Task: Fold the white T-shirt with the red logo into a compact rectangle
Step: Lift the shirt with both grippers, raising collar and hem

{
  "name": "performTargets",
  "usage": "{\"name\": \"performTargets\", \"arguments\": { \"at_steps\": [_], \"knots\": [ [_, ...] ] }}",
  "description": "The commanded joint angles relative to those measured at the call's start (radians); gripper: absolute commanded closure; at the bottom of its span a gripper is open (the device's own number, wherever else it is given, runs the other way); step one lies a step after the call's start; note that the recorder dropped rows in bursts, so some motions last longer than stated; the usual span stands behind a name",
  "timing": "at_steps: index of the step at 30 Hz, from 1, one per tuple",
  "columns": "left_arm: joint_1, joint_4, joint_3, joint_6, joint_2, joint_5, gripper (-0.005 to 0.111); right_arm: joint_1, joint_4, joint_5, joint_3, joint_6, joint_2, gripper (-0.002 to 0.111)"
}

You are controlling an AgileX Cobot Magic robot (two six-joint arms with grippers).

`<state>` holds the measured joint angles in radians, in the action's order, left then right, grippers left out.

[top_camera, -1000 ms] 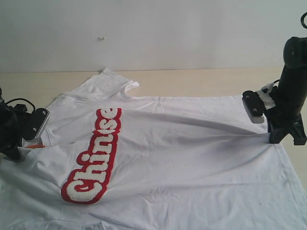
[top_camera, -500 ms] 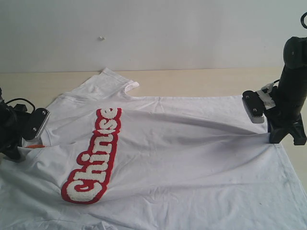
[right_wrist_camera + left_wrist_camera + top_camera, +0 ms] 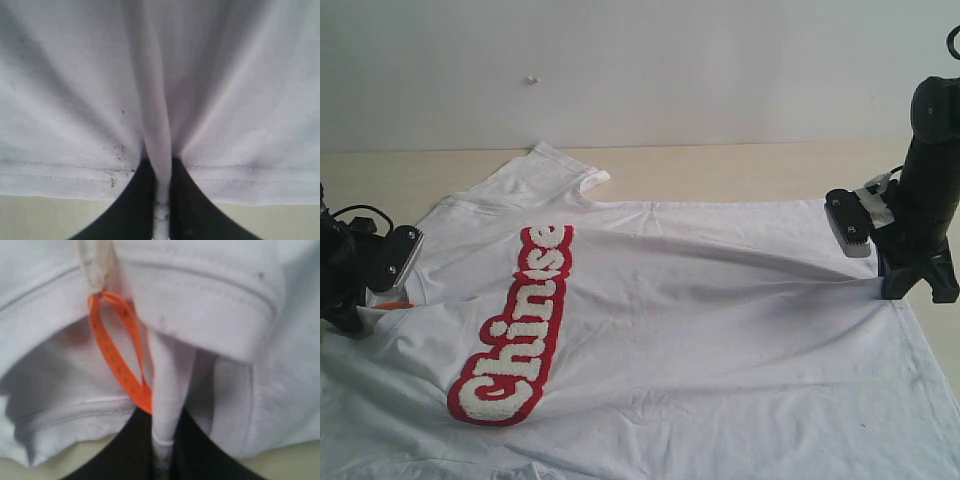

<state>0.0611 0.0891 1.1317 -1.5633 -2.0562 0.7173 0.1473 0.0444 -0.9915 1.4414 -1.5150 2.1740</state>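
Observation:
The white T-shirt (image 3: 700, 330) lies spread over the table, its neck end at the left and its hem at the right. The red logo (image 3: 515, 325) with white letters runs across the chest. My left gripper (image 3: 360, 315) is shut on a pinched fold of the shirt (image 3: 167, 390) at the collar, beside the orange neck tag (image 3: 117, 355). At the shirt's right edge my right gripper (image 3: 910, 285) is shut on a fold of the hem (image 3: 157, 155). The fabric between the two grips is pulled into long creases.
A sleeve (image 3: 545, 170) points toward the back wall (image 3: 640, 70). Bare tan table (image 3: 740, 170) shows behind the shirt and to the right of the hem. The shirt runs past the front edge of the exterior view.

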Motion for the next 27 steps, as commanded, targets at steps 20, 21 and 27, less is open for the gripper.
{"name": "performTargets", "arguments": {
  "at_steps": [20,21,27],
  "knots": [
    [-0.009,0.004,-0.070,0.080,-0.119,-0.018,0.107,0.000,0.067,-0.037,-0.007,0.050,-0.012,0.108],
    [-0.009,0.011,-0.068,0.082,-0.101,-0.025,0.107,-0.006,0.081,-0.042,-0.007,0.061,-0.026,0.108],
    [-0.009,0.087,-0.034,0.221,0.057,-0.041,0.107,-0.031,0.141,-0.052,-0.007,0.137,-0.158,0.108]
  ]
}}
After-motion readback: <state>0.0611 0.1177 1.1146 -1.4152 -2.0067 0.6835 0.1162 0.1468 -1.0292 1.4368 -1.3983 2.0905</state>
